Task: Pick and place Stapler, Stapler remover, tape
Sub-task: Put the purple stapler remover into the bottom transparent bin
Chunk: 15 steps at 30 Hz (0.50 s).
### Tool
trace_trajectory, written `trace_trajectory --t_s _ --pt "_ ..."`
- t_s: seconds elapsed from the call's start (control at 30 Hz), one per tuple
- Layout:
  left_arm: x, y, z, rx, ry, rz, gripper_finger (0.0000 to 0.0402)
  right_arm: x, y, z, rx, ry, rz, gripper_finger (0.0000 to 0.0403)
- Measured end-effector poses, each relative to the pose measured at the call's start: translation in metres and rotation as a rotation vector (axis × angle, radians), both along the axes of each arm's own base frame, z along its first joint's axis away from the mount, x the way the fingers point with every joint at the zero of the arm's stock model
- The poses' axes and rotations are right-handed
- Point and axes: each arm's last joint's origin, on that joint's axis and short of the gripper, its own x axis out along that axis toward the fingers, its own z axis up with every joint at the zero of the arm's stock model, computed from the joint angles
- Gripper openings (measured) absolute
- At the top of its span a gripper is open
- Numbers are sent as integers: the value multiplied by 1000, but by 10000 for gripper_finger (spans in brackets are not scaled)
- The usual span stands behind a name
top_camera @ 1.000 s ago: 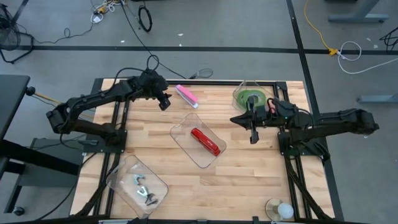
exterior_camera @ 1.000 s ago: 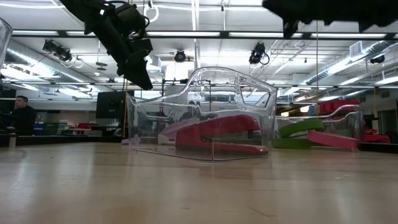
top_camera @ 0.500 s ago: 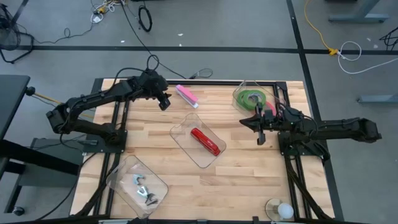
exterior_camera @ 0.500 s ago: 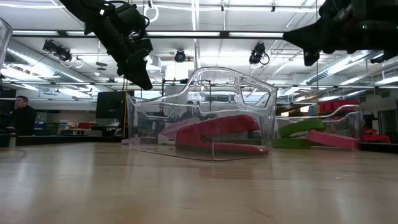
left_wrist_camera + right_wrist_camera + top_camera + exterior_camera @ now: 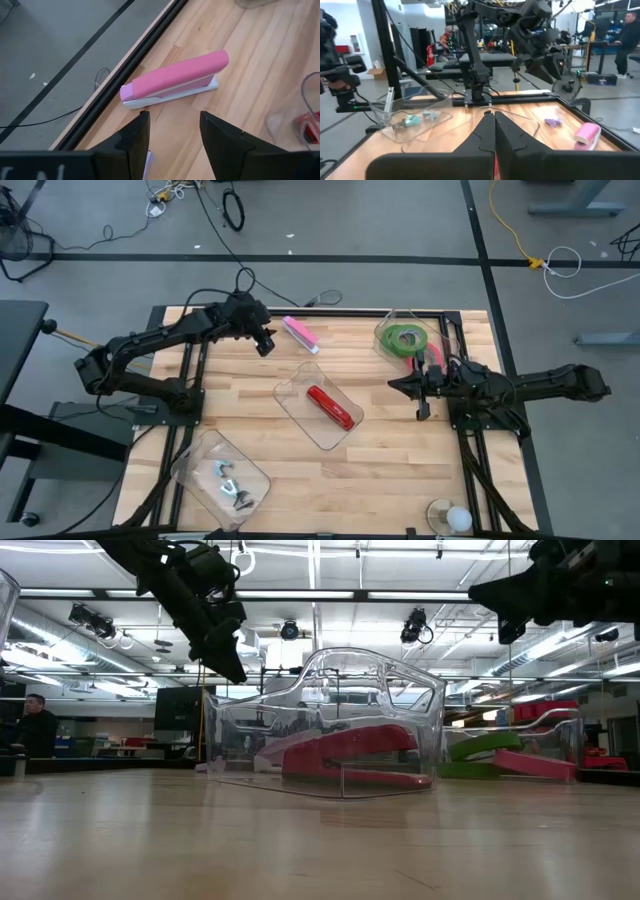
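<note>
A pink stapler (image 5: 300,333) lies flat on the table near the far edge; it also shows in the left wrist view (image 5: 175,77). My left gripper (image 5: 266,346) hangs open just left of it, its fingertips (image 5: 172,127) short of the stapler and touching nothing. A red stapler (image 5: 331,407) lies in a clear tray (image 5: 300,385) at mid table. A green tape ring (image 5: 405,338) lies in a clear tub at the far right; a red-pink one (image 5: 433,361) is partly hidden by my right arm. My right gripper (image 5: 421,405) is shut and empty, above the table's right side.
A clear tray (image 5: 195,455) at the near left holds stapler removers (image 5: 228,480). A white ball in a small dish (image 5: 452,518) sits at the near right corner. Bare wood lies between the trays and along the near edge. People stand in the room beyond the table.
My right gripper has drawn back toward the table's right edge and a little toward the near edge, sinking somewhat, its fingers still shut and empty.
</note>
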Motion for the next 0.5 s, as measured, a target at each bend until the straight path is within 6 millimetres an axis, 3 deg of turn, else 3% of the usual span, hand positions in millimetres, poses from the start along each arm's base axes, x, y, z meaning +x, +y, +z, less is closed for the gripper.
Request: trace_trajectory --t_s 0.17,0.5 --pt "0 1 0 14 10 11 177 -4 4 1 -22 -27 16 0" --pt "1 2 2 56 9 -18 177 -17 5 -26 -4 -57 52 0"
